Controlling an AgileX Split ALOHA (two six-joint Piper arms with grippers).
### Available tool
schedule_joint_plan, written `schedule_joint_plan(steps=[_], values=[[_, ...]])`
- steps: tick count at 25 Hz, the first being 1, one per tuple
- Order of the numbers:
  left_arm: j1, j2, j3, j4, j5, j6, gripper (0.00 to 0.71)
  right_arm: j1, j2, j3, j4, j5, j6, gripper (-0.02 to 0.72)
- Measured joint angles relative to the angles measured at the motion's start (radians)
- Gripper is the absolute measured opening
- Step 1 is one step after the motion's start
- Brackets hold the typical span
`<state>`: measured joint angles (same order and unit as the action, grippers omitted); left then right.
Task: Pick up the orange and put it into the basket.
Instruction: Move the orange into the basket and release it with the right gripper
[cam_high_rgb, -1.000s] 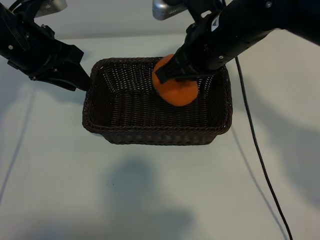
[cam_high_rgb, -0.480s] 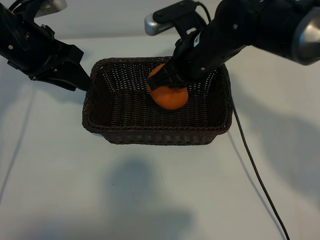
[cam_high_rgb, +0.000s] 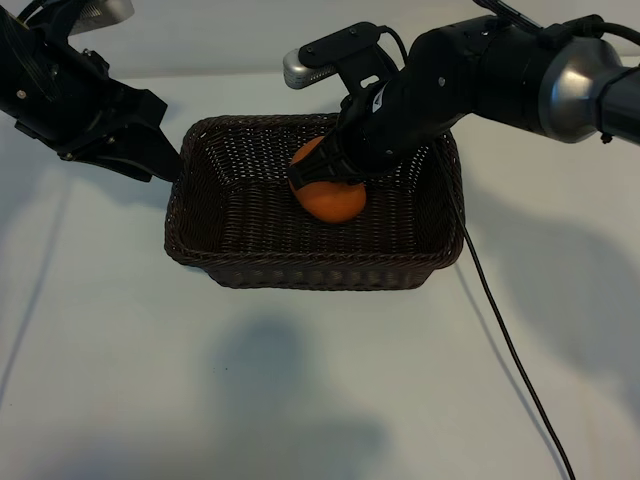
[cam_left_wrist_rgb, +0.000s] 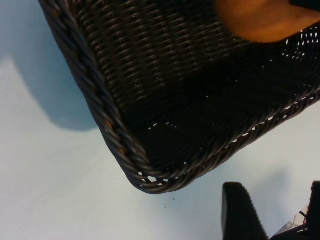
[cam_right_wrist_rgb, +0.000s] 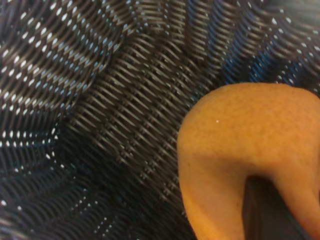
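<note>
The right hand reaches down into the basket from the far right side, its dark fingers clamped on the orange, which sits low inside the basket, right of the middle and toward the back wall; whether the fruit touches the woven floor I cannot tell. In the right wrist view the orange fills the corner with a black finger pressed across its skin and the weave of the basket floor close behind it. The basket stands on the pale desk, and a thin black cable trails across the desk from the right arm. The left hand hangs just outside the basket's left rim, holding nothing, its fingers standing roughly half apart above the desk beside the basket's corner
</note>
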<state>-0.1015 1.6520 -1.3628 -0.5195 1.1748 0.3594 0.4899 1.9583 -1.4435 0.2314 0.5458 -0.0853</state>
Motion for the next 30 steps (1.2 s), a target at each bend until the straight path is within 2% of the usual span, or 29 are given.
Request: schedule_joint_plan(steps=[8, 14, 20, 23, 27, 30], values=[[0.0, 0.0, 0.0, 0.0, 0.0, 0.0, 0.38, 0.0, 0.046, 0.0, 0.0, -0.029, -0.053, 0.084], [0.0, 0.0, 0.0, 0.0, 0.0, 0.0, 0.38, 0.0, 0.051, 0.0, -0.001, -0.029, -0.058, 0.084], [0.0, 0.0, 0.0, 0.0, 0.0, 0.0, 0.38, 0.0, 0.051, 0.0, -0.001, 0.021, -0.058, 0.1], [0.0, 0.0, 0.0, 0.0, 0.0, 0.001, 0.38, 0.0, 0.051, 0.0, -0.001, 0.051, -0.058, 0.185], [0.0, 0.0, 0.0, 0.0, 0.0, 0.001, 0.38, 0.0, 0.051, 0.0, 0.0, 0.055, -0.059, 0.38], [0.0, 0.0, 0.0, 0.0, 0.0, 0.002, 0.38, 0.0, 0.051, 0.0, 0.0, 0.057, -0.059, 0.472]])
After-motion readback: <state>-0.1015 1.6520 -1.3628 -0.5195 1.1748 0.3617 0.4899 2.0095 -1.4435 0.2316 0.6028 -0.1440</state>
